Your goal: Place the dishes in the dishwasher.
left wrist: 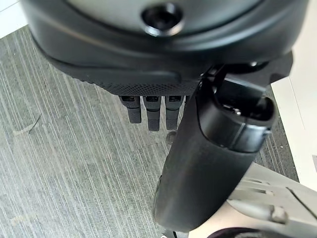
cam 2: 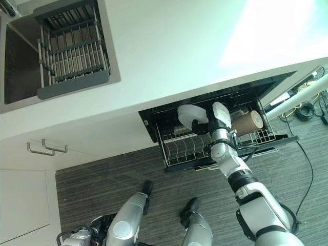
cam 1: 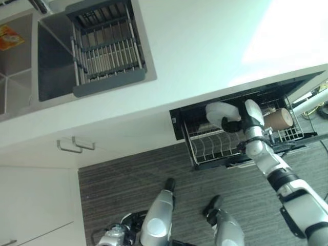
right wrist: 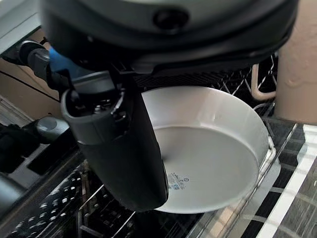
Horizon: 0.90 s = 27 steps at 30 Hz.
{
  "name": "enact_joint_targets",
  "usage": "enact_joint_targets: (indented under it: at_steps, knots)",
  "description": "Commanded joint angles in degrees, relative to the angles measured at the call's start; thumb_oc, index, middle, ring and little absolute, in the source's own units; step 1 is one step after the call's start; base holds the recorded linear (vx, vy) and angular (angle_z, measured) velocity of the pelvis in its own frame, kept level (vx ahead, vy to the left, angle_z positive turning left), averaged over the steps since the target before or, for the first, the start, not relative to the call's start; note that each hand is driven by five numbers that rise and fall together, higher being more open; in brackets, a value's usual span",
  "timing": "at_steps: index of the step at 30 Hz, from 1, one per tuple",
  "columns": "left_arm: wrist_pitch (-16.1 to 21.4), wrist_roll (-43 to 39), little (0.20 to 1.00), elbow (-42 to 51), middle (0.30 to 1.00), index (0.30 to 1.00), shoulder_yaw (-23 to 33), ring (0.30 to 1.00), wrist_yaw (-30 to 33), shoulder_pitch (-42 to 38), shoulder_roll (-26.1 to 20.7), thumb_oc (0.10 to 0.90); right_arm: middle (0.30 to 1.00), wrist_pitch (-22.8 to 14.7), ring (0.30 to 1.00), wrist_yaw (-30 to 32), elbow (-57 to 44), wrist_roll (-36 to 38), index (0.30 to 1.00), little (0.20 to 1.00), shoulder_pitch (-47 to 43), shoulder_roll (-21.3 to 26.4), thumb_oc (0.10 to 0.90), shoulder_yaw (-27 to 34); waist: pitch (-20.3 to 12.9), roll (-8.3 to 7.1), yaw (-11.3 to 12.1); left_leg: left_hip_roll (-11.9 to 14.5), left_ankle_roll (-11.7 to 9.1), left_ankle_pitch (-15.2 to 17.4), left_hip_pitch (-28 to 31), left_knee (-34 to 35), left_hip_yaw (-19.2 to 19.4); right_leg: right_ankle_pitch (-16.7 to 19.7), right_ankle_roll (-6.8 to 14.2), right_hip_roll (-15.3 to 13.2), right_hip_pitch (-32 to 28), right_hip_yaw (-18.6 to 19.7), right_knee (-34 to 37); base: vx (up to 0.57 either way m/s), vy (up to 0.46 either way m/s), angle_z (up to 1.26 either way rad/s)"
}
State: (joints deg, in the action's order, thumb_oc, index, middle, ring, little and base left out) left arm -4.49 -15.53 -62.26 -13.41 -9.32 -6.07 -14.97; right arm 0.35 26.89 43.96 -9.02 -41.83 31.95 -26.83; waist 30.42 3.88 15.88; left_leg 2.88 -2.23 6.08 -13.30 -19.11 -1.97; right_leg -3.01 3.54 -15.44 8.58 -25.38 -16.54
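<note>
Right hand [cam 2: 201,126] pinches a white bowl [right wrist: 208,144] over the dishwasher rack [cam 2: 179,148], thumb inside the bowl; a brown cup [cam 2: 247,122] lies at the rack's right end. Left hand [left wrist: 148,111] hangs over the floor [left wrist: 59,163], fingers straight.

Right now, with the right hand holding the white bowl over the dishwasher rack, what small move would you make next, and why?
Probably lower the white bowl onto the rack: the right hand pinches its rim above the wire tines, clear of the brown cup. The left hand hangs idle over the floor.
</note>
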Motion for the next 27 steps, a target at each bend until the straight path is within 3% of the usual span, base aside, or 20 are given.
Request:
enact_joint_targets:
  at_steps: [1, 6, 10, 12, 15, 22, 25, 26, 27]
  knots:
    - [0.6, -3.8, 0.9, 1.4, 0.9, 0.9, -3.9, 0.9, 0.5, 2.4, -2.5, 0.8, 0.3, 1.6, 0.3, 23.0, -2.1, -3.9, 0.3, 0.3, -10.6, 3.9, 0.4, 5.0, -1.3, 0.56, 0.0, 1.8, 0.6, 0.4, -0.3, 1.9, -2.7, -3.1, 3.7, -1.7, -1.7, 6.1, -0.7, -0.05, 0.088, -0.02]
    - [1.6, -4.9, 0.9, 1.2, 0.9, 0.9, -5.4, 0.9, 0.2, 2.1, -1.6, 0.8, 0.3, 0.9, 0.3, 30.5, 1.2, -6.2, 0.3, 0.3, -13.0, 3.9, 0.4, 4.9, -0.6, 1.97, 0.5, 0.8, 1.4, -0.2, -2.7, 1.9, -3.0, -2.3, 3.8, -2.2, 0.7, 6.4, -0.7, -0.06, 0.086, 0.01]
    - [2.3, -6.3, 0.9, 2.9, 0.9, 0.9, -6.8, 0.9, 0.2, 1.3, -1.6, 0.8, 0.3, 2.3, 0.3, 26.4, 2.5, -9.9, 0.3, 0.3, -15.3, 1.5, 0.4, -0.5, -0.6, 2.14, 1.3, 0.3, 1.9, -1.1, -7.6, 1.9, -2.9, -1.4, 4.0, -2.6, 5.4, 6.7, -1.0, -0.1, 0.044, -0.1]
    - [3.0, -8.0, 0.9, 4.6, 0.9, 0.9, -8.3, 0.9, 1.4, 1.0, -1.1, 0.8, 0.3, 3.7, 0.3, 24.4, 3.3, -8.1, 0.3, 0.3, -14.5, -3.1, 0.4, -4.9, -0.6, 1.93, 1.9, 0.0, 2.0, -0.4, -10.0, 1.9, -2.8, -2.5, 4.4, -2.8, 8.2, 7.4, -2.6, -0.06, -0.018, 0.01]
    - [3.9, -9.7, 0.9, 6.2, 0.9, 0.9, -9.4, 0.9, 2.1, 0.4, -0.7, 0.8, 0.3, 3.9, 0.3, 22.9, 4.7, -8.1, 0.3, 0.3, -14.8, -6.1, 0.4, -7.3, -0.6, 2.16, 2.2, -0.4, 2.1, -1.3, -13.2, 1.9, -2.8, -1.8, 4.3, -3.0, 11.4, 7.5, -3.3, -0.06, 0.009, -0.01]
    - [4.3, -12.7, 0.9, 9.6, 0.9, 0.9, -11.0, 0.9, 2.8, 0.3, -1.1, 0.8, 0.3, 5.9, 0.3, 21.3, 7.4, -6.9, 0.3, 0.3, -16.4, -8.0, 0.4, -9.2, -0.6, 2.74, 2.8, -0.7, 2.1, -3.0, -18.5, 1.9, -2.8, -1.3, 4.0, -2.9, 16.6, 7.6, -4.9, -0.05, 0.019, -0.02]
    - [4.1, -13.5, 0.9, 11.1, 0.9, 0.9, -11.3, 0.9, 3.0, 0.6, -1.4, 0.8, 0.3, 8.2, 0.3, 17.4, 8.2, -7.0, 0.3, 0.3, -17.1, -8.1, 0.4, -9.4, -0.6, 2.97, 2.8, -0.8, 1.8, -3.6, -20.4, 1.9, -2.8, -1.4, 4.1, -2.7, 18.3, 7.7, -5.2, -0.04, 0.029, -0.03]
    - [3.3, -13.9, 0.9, 12.1, 0.9, 0.9, -11.5, 0.9, 3.2, 0.6, -1.8, 0.8, 0.667, 9.4, 0.667, 15.3, 8.9, -7.8, 0.667, 0.667, -17.3, -7.8, 0.645, -10.0, -0.6, 3.05, 3.0, -0.9, 1.8, -3.9, -21.0, 1.9, -3.0, -1.4, 4.0, -2.6, 18.8, 8.0, -5.4, -0.06, -0.009, -0.04]
    - [3.2, -13.7, 0.9, 12.5, 0.9, 0.9, -11.2, 0.9, 3.6, 0.9, -2.3, 0.8, 0.9, 8.6, 0.9, 1.2, 10.8, 1.3, 0.9, 0.9, -17.5, -7.6, 0.8, -12.1, -0.6, 2.7, 3.3, -0.6, 1.7, -4.3, -22.4, 1.9, -3.2, -1.5, 3.7, -2.4, 19.7, 7.9, -5.5, -0.05, -0.059, 0.01]
